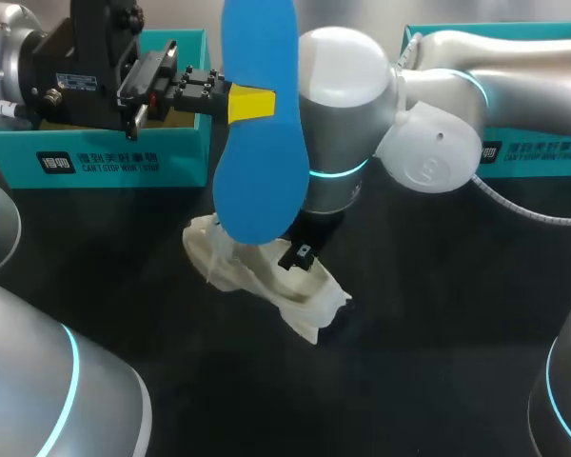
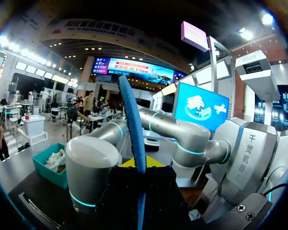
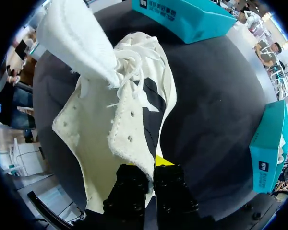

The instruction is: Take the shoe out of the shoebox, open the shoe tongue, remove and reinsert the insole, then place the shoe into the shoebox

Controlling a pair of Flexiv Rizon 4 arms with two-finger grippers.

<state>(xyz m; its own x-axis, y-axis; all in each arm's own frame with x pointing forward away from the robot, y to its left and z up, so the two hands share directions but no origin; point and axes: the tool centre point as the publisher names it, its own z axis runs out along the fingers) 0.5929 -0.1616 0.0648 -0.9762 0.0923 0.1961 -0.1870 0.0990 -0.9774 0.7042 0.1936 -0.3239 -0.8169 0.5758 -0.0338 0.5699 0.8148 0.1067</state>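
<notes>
The flat blue foam insole point(image 1: 259, 124) is cut off at the head view's upper edge and covers part of the white canvas shoe point(image 1: 266, 276). Shoe cloth hides one yellow tip of the right gripper point(image 3: 146, 165).

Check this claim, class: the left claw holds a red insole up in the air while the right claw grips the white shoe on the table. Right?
Wrong on colour: the insole is blue, not red, as the head view shows. The left claw does hold it up in the air while the right claw grips the white shoe on the table.
</notes>
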